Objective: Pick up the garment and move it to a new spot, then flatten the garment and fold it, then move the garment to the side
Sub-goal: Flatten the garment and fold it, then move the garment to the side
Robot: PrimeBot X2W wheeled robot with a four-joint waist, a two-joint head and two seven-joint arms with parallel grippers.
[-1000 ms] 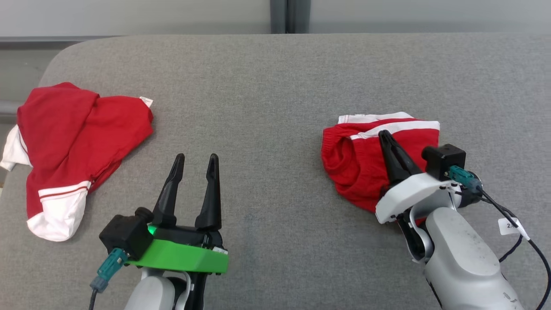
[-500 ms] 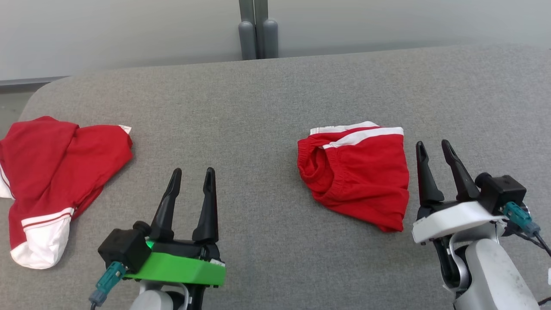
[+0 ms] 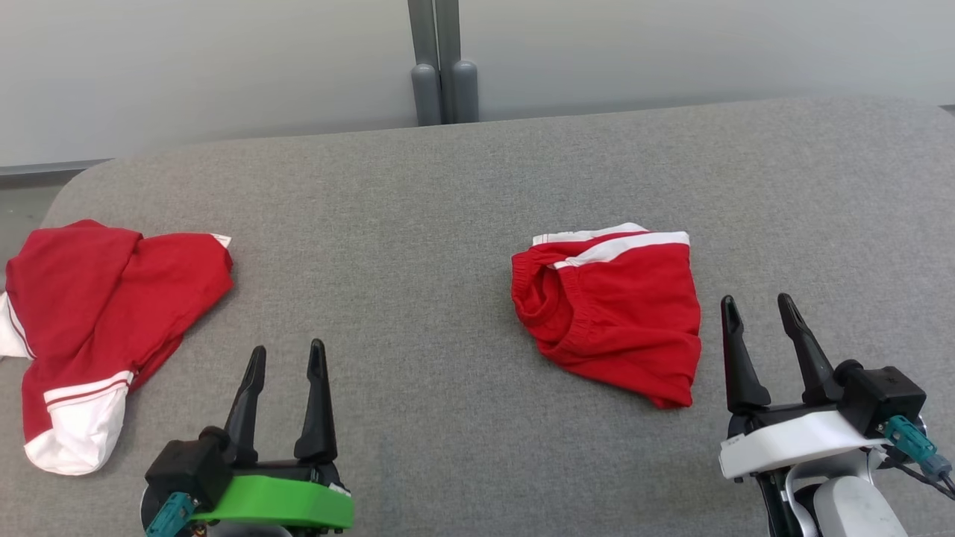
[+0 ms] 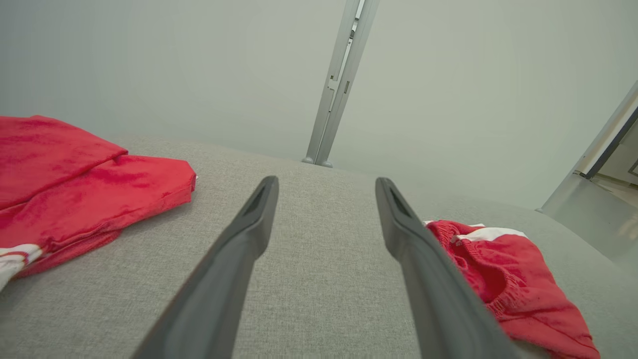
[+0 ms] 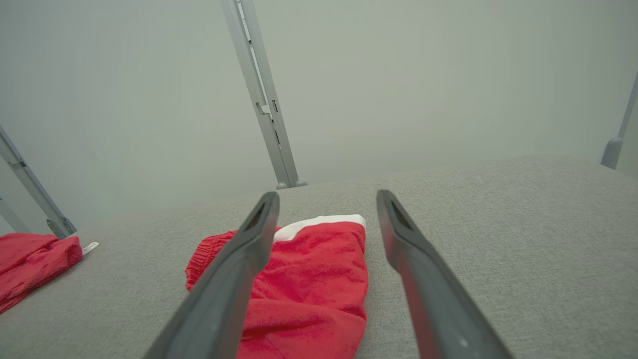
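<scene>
Head view: grey fabric tabletop [image 3: 448,194], pale wall [image 3: 224,67], metal post [image 3: 436,60]; left gripper [image 3: 288,347], right gripper [image 3: 756,298] spread, empty.

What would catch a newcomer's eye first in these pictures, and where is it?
Two bright red garments on the grey surface stand out: folded red shorts with white stripes lie right of centre, and a crumpled red top with white trim lies at the far left. Below them, the left gripper on a green mount and the right gripper on a white one are both open and empty.
</scene>
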